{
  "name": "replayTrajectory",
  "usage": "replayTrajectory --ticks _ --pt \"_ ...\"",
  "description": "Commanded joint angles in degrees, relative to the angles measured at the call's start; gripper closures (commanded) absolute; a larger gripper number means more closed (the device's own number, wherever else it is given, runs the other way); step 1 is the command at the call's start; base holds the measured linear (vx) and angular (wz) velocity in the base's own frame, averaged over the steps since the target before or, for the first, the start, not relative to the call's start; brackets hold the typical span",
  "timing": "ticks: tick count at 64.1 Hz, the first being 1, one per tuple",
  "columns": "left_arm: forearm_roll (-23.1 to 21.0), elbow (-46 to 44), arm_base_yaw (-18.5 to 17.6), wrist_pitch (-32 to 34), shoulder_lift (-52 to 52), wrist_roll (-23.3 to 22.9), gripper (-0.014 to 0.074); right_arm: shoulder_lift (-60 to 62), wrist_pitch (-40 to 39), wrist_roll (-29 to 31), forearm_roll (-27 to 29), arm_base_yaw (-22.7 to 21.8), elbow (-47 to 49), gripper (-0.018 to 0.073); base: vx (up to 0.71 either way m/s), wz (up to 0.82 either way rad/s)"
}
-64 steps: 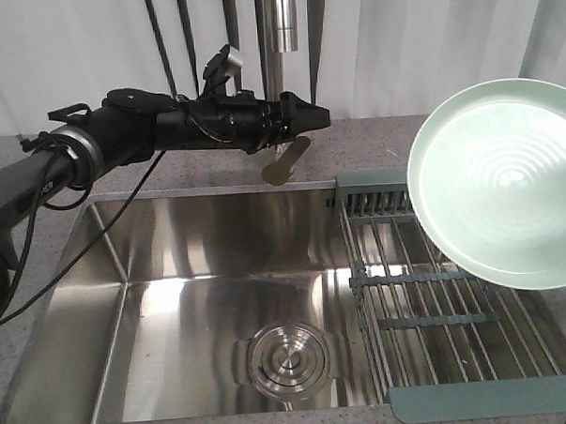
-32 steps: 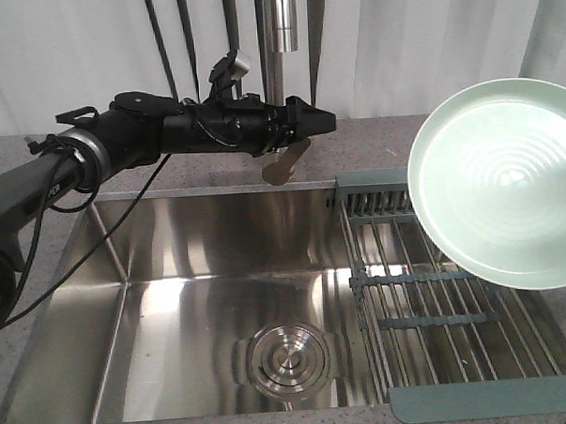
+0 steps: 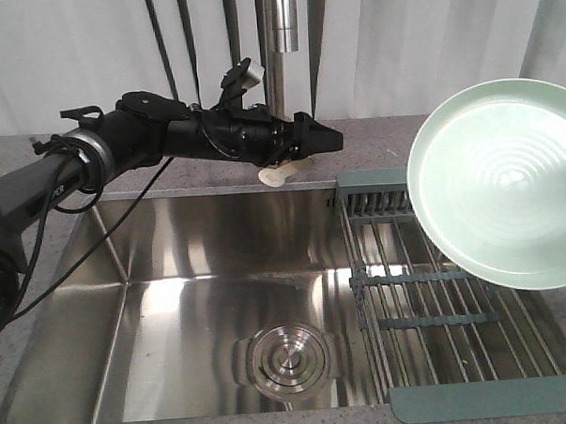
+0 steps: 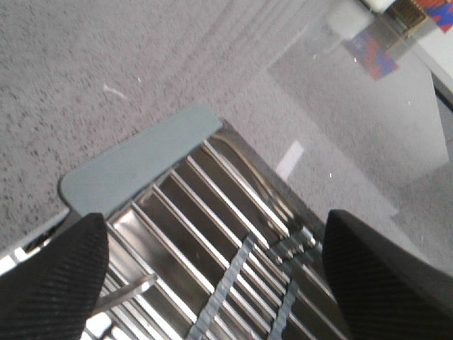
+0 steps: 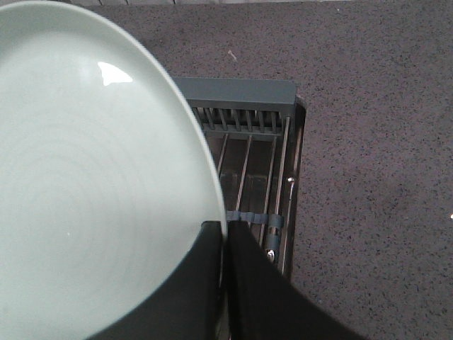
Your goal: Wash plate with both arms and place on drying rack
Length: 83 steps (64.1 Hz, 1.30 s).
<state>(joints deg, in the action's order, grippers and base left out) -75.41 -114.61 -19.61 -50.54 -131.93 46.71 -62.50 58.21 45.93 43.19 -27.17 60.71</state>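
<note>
The pale mint-green plate (image 3: 498, 184) hangs tilted on edge above the drying rack (image 3: 437, 290), its ringed face toward the front camera. In the right wrist view my right gripper (image 5: 223, 244) is shut on the rim of the plate (image 5: 92, 191), one finger on each face. From the front that gripper is out of view. The black left arm (image 3: 167, 133) reaches across behind the sink, and its gripper (image 3: 319, 141) is at the faucet column. In the left wrist view the left gripper (image 4: 212, 283) is open and empty, looking down on the rack (image 4: 212, 212).
The steel sink basin (image 3: 174, 301) with a round drain (image 3: 287, 357) lies left of the rack. The faucet column (image 3: 282, 24) rises behind it, with a pale lever (image 3: 273, 176) just below the left gripper. Grey speckled counter (image 3: 383, 142) surrounds everything.
The left arm has slid right along the back of the sink. The lever under it has swung and now looks shorter and paler. The plate has not moved.
</note>
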Motion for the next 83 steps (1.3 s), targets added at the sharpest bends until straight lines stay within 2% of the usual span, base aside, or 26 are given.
replayTrajectory --ticks 1,6,29,49,70,83 --pt "-1.0 -1.6 -1.5 -8.0 3.8 -2.0 0.0021 1.0 -1.8 0.4 2.9 -0.4 1.5 0.0566 0.00 0.00" --pt "0.3 -1.6 -1.5 -9.1 3.8 -2.1 0.0021 1.0 -1.8 0.4 2.9 -0.4 1.5 0.0566 0.00 0.00" --pt "0.3 -1.6 -1.5 -12.9 3.8 -2.5 0.0021 1.0 -1.8 0.4 2.9 -0.4 1.5 0.0566 0.00 0.00" --pt "0.3 -1.6 -1.5 -12.8 3.9 -2.5 0.0021 1.0 -1.8 0.4 2.9 -0.4 1.5 0.0566 0.00 0.00" --pt "0.3 -1.7 -1.2 -7.5 5.4 -1.4 0.0021 1.0 -1.8 0.4 2.9 -0.4 1.5 0.0566 0.00 0.00" --pt "0.2 -1.7 0.9 -4.5 5.8 -1.5 0.0021 1.0 -1.8 0.4 2.9 -0.4 1.5 0.0566 0.00 0.00"
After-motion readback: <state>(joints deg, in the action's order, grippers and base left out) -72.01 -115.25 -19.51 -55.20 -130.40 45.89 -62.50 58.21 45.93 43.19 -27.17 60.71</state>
